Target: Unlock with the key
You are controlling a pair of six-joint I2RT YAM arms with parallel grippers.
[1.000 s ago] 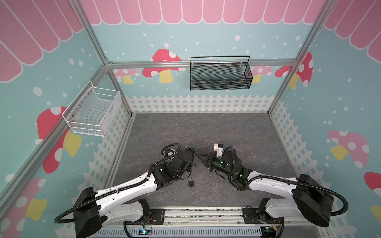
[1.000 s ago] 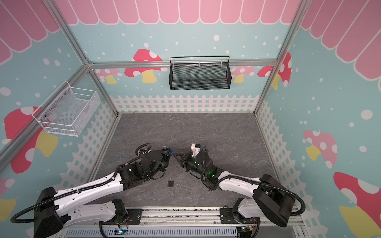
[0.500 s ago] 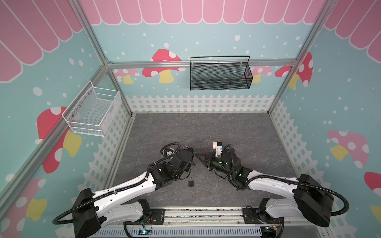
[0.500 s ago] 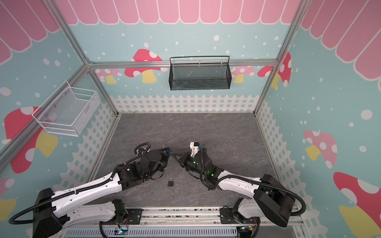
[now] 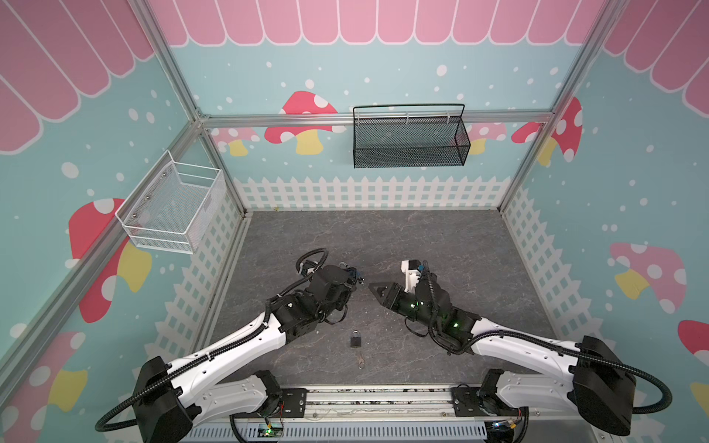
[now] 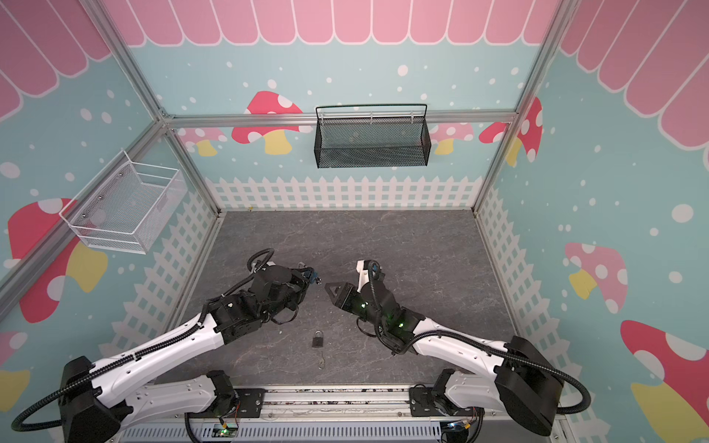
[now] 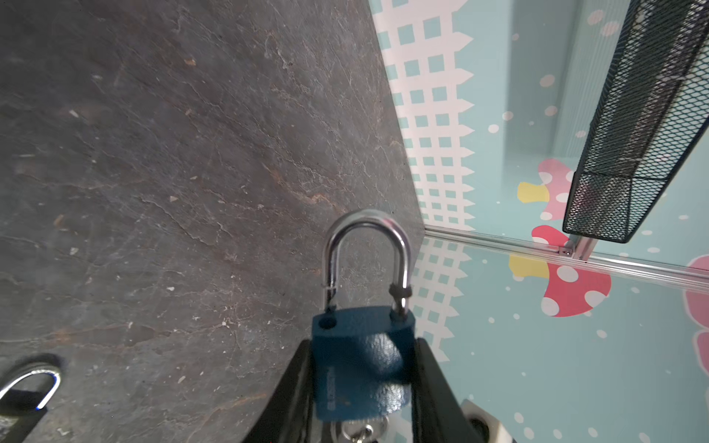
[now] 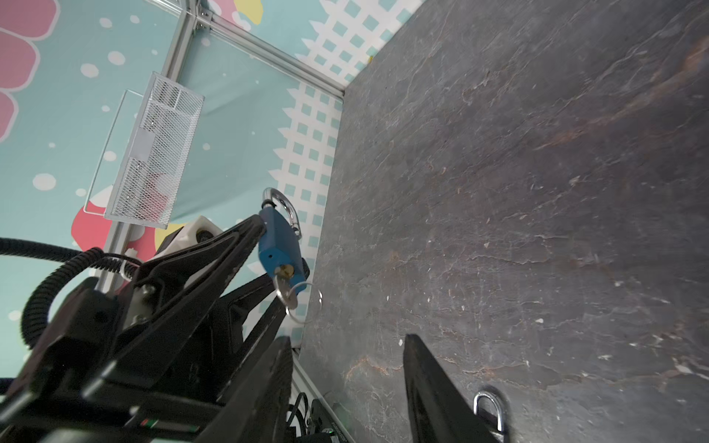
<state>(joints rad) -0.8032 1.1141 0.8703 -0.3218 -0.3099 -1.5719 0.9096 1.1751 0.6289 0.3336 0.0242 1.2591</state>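
Grip on blue padlock by left gripper; right gripper released and empty.

The left wrist view shows the black fingers pressing both flanks of the blue body. One leg of the shackle stands clear of its hole, and raised lettering along one flank is too blurred to read. The right wrist view plainly shows the key seated in the lock's underside with its ring hanging, and the right jaws parted around nothing. Both top views add a black padlock lying flat on the grey floor between the two arms. What looks like a small key lies just beside it.
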